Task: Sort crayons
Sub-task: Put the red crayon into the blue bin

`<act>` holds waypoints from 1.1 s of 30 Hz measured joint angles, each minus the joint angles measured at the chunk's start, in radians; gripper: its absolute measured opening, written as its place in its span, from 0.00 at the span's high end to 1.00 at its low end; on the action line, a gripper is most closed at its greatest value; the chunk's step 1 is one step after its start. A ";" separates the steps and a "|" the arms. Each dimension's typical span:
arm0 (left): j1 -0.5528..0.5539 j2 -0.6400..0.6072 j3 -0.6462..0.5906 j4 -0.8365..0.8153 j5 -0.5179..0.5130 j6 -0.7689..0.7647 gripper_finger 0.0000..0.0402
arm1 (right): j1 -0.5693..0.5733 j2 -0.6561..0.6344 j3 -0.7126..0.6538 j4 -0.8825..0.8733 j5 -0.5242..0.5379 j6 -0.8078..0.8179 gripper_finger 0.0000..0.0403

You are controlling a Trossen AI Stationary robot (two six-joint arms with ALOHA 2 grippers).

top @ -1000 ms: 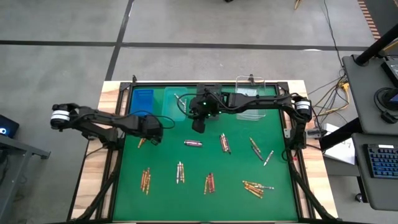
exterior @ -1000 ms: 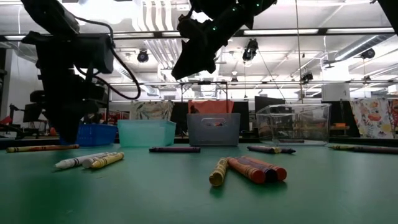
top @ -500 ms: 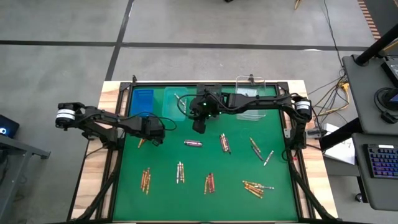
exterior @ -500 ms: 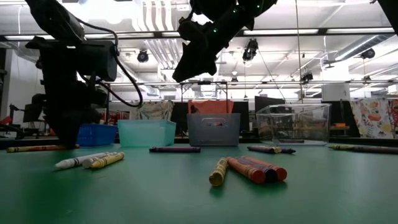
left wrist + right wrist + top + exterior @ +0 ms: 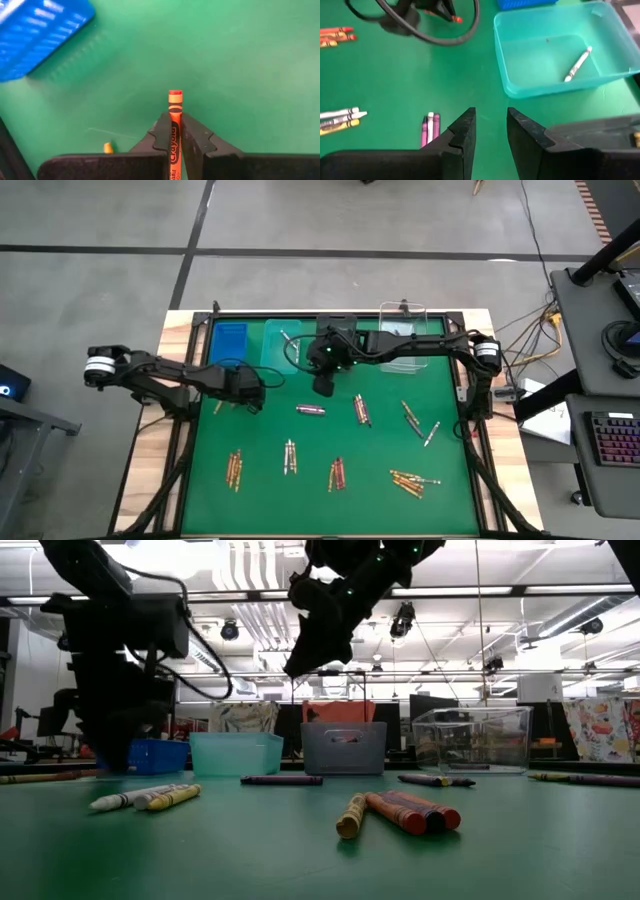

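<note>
Crayons lie scattered in small groups on the green mat (image 5: pixel 300 500), among them a purple one (image 5: pixel 310 410) and bundles at the near side (image 5: pixel 337 474). My left gripper (image 5: pixel 248 399) stands low over the mat's left part, shut on an orange-red crayon (image 5: pixel 175 100). The end of a yellow crayon (image 5: pixel 107 147) lies on the mat beside it. My right gripper (image 5: pixel 322 386) hangs open above the mat, near the teal bin (image 5: pixel 555 55). One white crayon (image 5: pixel 577 64) lies on that bin's floor. My left gripper pinches the orange-red crayon's labelled body (image 5: pixel 174 131) between its two fingers (image 5: pixel 161 134). The fingers come steeply from above. One end of the crayon (image 5: pixel 175 94) sticks out past the fingertips. Whether it rests on the mat or is lifted clear I cannot tell.
A row of bins stands along the mat's far edge: blue (image 5: pixel 229 340), teal (image 5: pixel 235 752), grey (image 5: pixel 343 747) and clear (image 5: pixel 405 340). The table's black frame (image 5: pixel 185 450) runs round the mat. Bare mat lies between the crayon groups.
The crayons lying by my left gripper have slid a little toward the table's left edge.
</note>
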 joint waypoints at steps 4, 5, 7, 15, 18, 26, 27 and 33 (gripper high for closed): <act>-0.021 -0.054 0.033 0.000 0.000 0.036 1.00 | 0.000 0.000 0.000 -0.051 0.000 0.000 0.76; -0.028 -0.070 0.042 0.002 -0.001 0.046 1.00 | 0.000 0.000 0.000 -0.064 0.000 0.000 0.76; -0.044 -0.105 0.061 0.003 -0.006 0.068 1.00 | 0.000 0.000 0.000 -0.090 0.000 0.000 0.76; -0.134 -0.272 0.078 0.131 -0.074 0.189 1.00 | 0.017 0.000 -0.055 -0.100 -0.001 0.009 0.76; -0.165 -0.335 0.055 0.247 -0.076 0.264 1.00 | 0.029 0.000 -0.091 -0.078 -0.001 0.031 0.76; -0.198 -0.408 0.030 0.460 -0.076 0.471 1.00 | 0.091 -0.030 -0.209 0.072 -0.003 0.042 0.76; -0.198 -0.408 0.030 0.492 -0.076 0.499 1.00 | 0.100 -0.042 -0.234 0.104 -0.003 0.042 0.76; -0.197 -0.403 0.025 0.616 -0.085 0.618 1.00 | 0.137 -0.143 -0.374 0.316 -0.005 0.035 0.76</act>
